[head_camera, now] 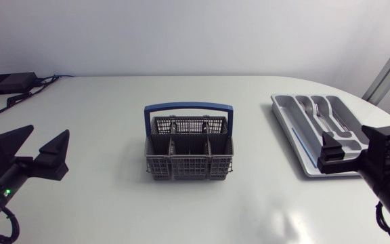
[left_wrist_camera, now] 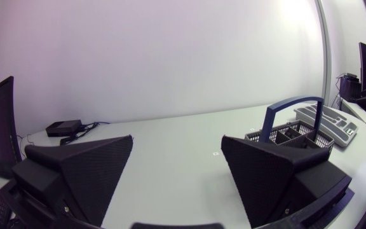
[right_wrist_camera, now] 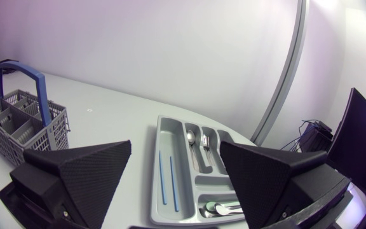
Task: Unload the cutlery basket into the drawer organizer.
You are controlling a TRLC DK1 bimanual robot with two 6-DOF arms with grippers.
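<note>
Standing grey mesh basket [head_camera: 189,166], blue handle [head_camera: 189,106]

A grey mesh cutlery basket [head_camera: 189,167] is seen standing upright near the table's middle, with its blue arched handle [head_camera: 189,106] raised over it. Its inside is split into several compartments. A light grey drawer organizer [head_camera: 287,120] is laid flat well apart from it, toward the table's right side (at a slant to the basket). A spoon [right_wrist_camera: 190,136], a fork [right_wrist_camera: 204,142] and 2 thin blue sticks [right_wrist_camera: 161,178] are held in its long slots, and more silver cutlery [right_wrist_camera: 220,208] is laid in its cross slot.
</note>
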